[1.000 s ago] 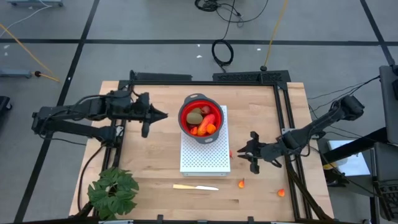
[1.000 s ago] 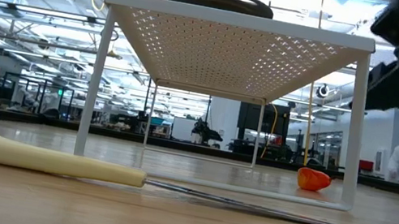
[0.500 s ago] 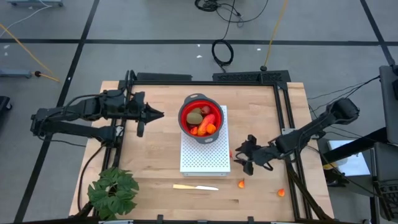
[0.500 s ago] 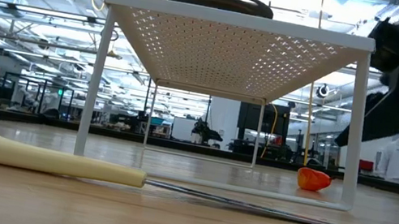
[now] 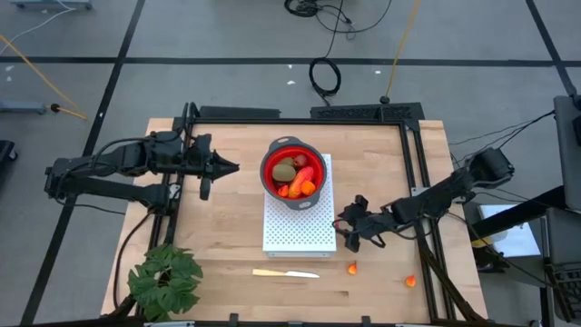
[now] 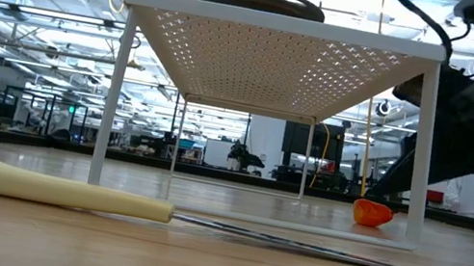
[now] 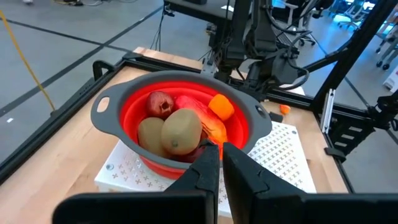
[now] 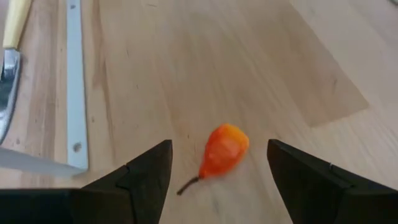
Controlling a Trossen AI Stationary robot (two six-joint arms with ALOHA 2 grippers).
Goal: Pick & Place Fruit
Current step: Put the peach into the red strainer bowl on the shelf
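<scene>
Right gripper [image 5: 349, 229]: fingers spread wide, holding nothing, just right of the white rack [image 5: 299, 227], low over the table.
Orange pepper [image 8: 222, 151]: on the wood, between those fingers.
Other orange bits [image 5: 352, 267]: right of the knife [image 5: 285, 272].
Red bowl [image 5: 292, 173]: on the rack, holding the fruit [image 7: 178, 128].
Left gripper [image 5: 234, 167]: clenched, empty, left of the bowl.

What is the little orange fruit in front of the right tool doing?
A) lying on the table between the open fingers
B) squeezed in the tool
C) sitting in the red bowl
A: the small orange fruit lies on the bare wooden table, the right tool open around it, not touching.
</scene>
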